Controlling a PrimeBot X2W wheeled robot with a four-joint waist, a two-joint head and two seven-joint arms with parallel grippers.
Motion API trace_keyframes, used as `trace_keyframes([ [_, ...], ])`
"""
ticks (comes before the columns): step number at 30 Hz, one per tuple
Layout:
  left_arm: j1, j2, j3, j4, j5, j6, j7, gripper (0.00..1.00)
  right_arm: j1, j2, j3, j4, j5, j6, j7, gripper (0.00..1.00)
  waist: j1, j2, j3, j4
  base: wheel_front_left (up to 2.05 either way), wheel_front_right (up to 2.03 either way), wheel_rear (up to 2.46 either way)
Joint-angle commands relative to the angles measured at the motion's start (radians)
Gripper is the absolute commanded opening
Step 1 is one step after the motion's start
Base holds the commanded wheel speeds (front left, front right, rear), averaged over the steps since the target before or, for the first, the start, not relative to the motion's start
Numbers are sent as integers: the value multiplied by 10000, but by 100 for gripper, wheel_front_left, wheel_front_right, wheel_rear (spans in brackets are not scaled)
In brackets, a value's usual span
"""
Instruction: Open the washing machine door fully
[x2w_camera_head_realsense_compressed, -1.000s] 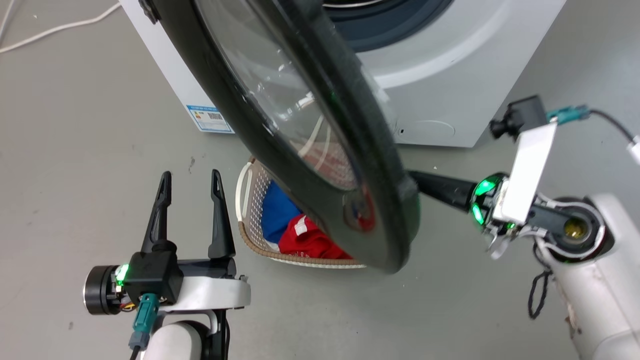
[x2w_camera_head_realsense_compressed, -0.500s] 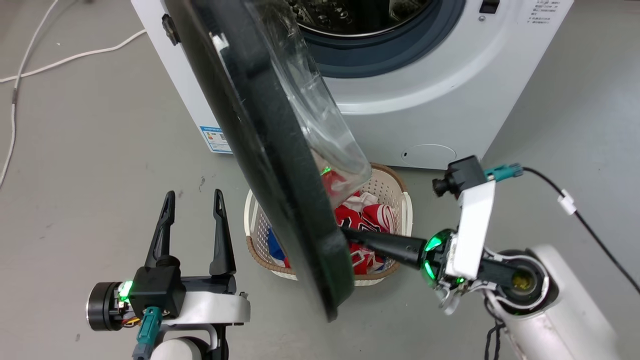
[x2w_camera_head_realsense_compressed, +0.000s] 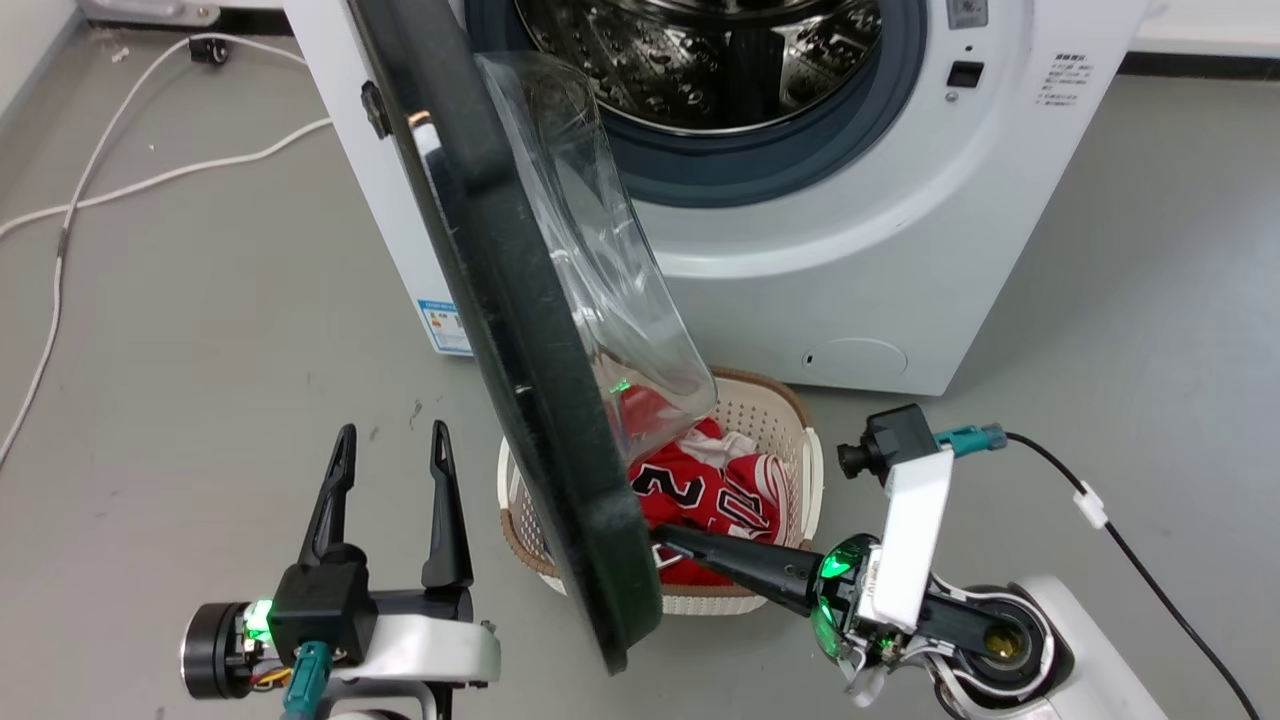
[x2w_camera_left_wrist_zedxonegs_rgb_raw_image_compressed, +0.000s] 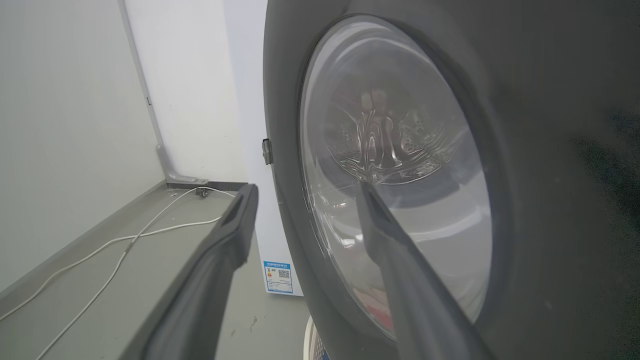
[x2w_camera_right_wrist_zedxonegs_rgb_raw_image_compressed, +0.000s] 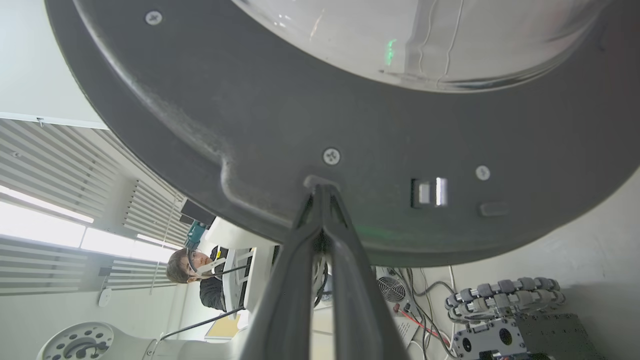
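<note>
Item: washing machine door (x2w_camera_head_realsense_compressed: 505, 330), black disc with a clear glass bowl.
Location: upper centre to lower centre of the head view. I see it nearly edge-on, hinged at the left side of the washing machine (x2w_camera_head_realsense_compressed: 900, 220).
Opening: the drum (x2w_camera_head_realsense_compressed: 720, 50) is mostly exposed at top centre, with the door across its left part.
Right claw (x2w_camera_head_realsense_compressed: 665, 535): clenched, both fingers pressed together and holding nothing. In its wrist view the tips (x2w_camera_right_wrist_zedxonegs_rgb_raw_image_compressed: 320, 190) sit against a small notch on the door's inner rim.
Left claw (x2w_camera_head_realsense_compressed: 391, 430): released and empty at lower left, fingers spread. It is just beside the door's outer face but apart from it.
Beneath the door: laundry basket (x2w_camera_head_realsense_compressed: 790, 420) holding a red jersey (x2w_camera_head_realsense_compressed: 715, 495), on the floor in front of the machine.
Other: white cable (x2w_camera_head_realsense_compressed: 150, 180) on the floor at upper left. A seated person is at the lower left of the right wrist view.
Done, as I judge it: latch freed, door swung out to about a right angle with the machine front.
Left, as I judge it: the rest of the swing toward frame left, until the hinge stops.
Caution: the left claw stands in that path.
</note>
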Motion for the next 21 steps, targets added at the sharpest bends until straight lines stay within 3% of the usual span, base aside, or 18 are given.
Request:
trace_keyframes([
  [1,151,-8,-3,14,27,33,-24,100,224,71,-150,6,76,25,-165,0,1,0,-209,-62,0,0,0],
  [12,937,-7,196,59,93,-19,-24,100,1558,329,-1727,-683,476,25,-1864,0,1,0,-1158,-495,0,0,0],
  [21,1290,-8,425,-77,81,-57,-24,100,2483,553,-3551,-1723,646,25,-4517,0,1,0,-1396,-990,0,0,0],
])
